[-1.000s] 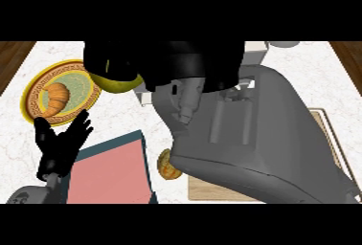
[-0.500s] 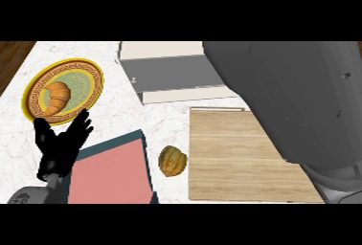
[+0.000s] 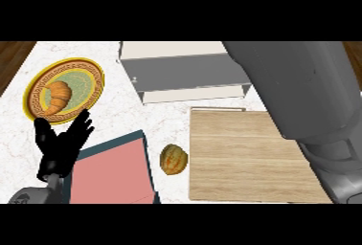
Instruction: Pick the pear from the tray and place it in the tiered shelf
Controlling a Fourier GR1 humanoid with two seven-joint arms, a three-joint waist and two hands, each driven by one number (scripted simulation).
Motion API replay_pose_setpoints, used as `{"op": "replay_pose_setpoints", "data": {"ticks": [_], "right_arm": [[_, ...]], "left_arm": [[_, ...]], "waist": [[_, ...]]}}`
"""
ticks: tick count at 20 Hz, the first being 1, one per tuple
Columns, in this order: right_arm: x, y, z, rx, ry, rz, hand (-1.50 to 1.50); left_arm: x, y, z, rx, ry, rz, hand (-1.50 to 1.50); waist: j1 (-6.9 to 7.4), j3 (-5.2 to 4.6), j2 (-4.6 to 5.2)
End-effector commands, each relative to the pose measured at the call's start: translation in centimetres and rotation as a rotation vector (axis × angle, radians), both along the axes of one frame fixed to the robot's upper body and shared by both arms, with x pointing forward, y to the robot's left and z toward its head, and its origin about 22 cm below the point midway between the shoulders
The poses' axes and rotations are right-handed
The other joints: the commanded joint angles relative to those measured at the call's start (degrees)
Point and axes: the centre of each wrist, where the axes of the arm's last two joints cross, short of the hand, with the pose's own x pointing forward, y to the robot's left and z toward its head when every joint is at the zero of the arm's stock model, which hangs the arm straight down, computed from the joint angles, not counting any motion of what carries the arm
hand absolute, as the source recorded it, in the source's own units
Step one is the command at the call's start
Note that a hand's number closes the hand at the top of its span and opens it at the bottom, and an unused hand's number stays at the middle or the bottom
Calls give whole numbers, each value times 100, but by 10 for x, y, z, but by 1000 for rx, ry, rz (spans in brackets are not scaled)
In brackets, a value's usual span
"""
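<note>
The white and grey tiered shelf (image 3: pixel 185 72) stands at the back centre, and nothing shows on its visible levels. In front of it lies the wooden tray (image 3: pixel 247 162), with nothing on its visible part. No pear shows anywhere in view. My right forearm (image 3: pixel 304 95) crosses the right side from the lower edge to the top; its hand is out of the picture. My left hand (image 3: pixel 62 143) rests open, fingers up, at the lower left.
A yellow-rimmed plate (image 3: pixel 83 76) with a croissant (image 3: pixel 56 95) sits at the back left. A brown ribbed round item (image 3: pixel 173 159) lies between the tray and a pink board with a teal edge (image 3: pixel 113 174).
My right arm has swung from over the shelf and plate to the right side, uncovering the shelf and tray. The hand and the yellow-green thing it held have left the view.
</note>
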Motion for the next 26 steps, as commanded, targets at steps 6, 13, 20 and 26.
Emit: {"op": "replay_pose_setpoints", "data": {"ticks": [6, 13, 20, 26], "right_arm": [[45, -8, -35, -43, -14, -25, 150], [51, 3, -34, -6, -62, 18, 150], [53, -2, -25, 6, -35, 56, 150], [57, -8, -23, 170, -52, -40, 150]], "left_arm": [[-7, 5, -14, -5, 29, -9, 0], [1, -8, -19, -8, 60, 3, 0], [-10, -11, -7, -1, 47, 0, 0], [-4, 10, -13, -16, 35, 20, 0]], "waist": [[67, -31, 48], [31, -30, 42], [1, -26, 5], [-13, -29, 15]]}}
